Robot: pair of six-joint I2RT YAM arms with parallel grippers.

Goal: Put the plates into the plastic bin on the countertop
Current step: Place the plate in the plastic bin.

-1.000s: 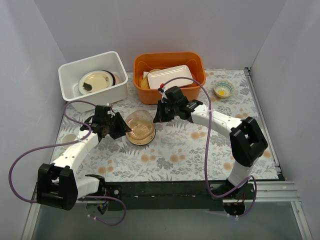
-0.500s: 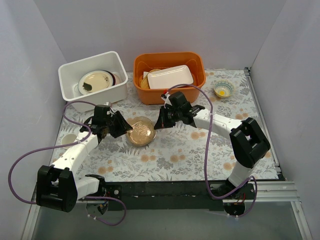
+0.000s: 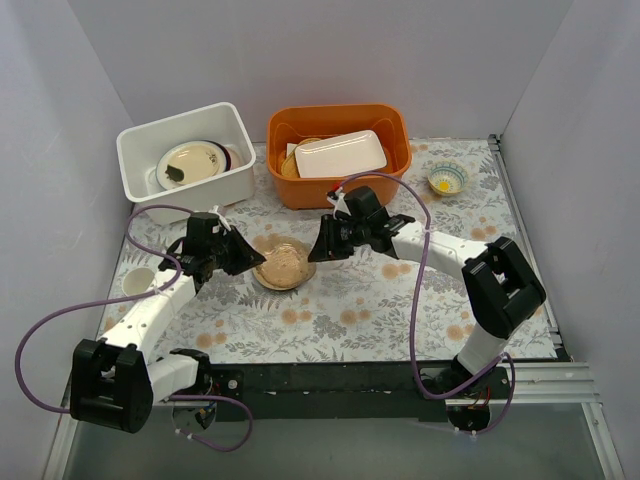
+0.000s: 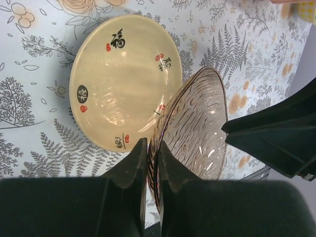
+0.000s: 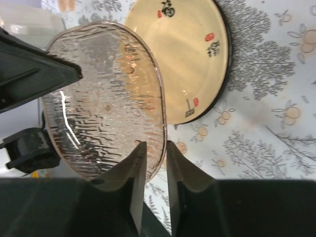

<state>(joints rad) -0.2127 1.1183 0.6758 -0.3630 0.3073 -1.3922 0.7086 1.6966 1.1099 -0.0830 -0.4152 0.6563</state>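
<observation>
Forward and to the right of the white bin (image 3: 200,190), an amber glass plate (image 4: 195,128) hangs tilted above the countertop (image 3: 350,305), with a gripper at each side. On one side the left gripper (image 4: 152,148) is clamped on its rim, a finger pressed to either face. On the opposite side the right gripper (image 5: 154,148) straddles the rim, but a sliver of gap shows beside one finger, as the gripper is opening. Under the amber glass plate, also forward of the bin, a cream plate (image 4: 118,79) with a dark edge and red and black marks lies flat on the countertop. Inside the bin sit a second cream plate (image 3: 190,163) and a dark plate (image 3: 232,158) showing at its right edge. Just right of the bin stands an orange tub (image 3: 335,112) holding a white rectangular dish (image 3: 340,153), and well to the right of the bin sits a small yellow-centred bowl (image 3: 447,179)
</observation>
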